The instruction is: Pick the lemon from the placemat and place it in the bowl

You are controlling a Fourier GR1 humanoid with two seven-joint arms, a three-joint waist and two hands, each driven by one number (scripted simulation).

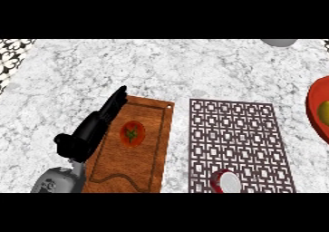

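A yellow lemon (327,111) lies inside the red bowl (316,100) at the right edge of the head view. The brown lattice placemat (237,136) lies flat in the middle, with no lemon on it. My left hand (93,129) stands at the left with straight fingers pointing up, beside a wooden cutting board, and holds nothing. My right hand does not show.
A wooden cutting board (150,149) with a tomato (132,133) on it lies left of the placemat. A small red-rimmed white object (225,181) sits on the placemat's near end. A grey object (280,42) peeks in at the top right.
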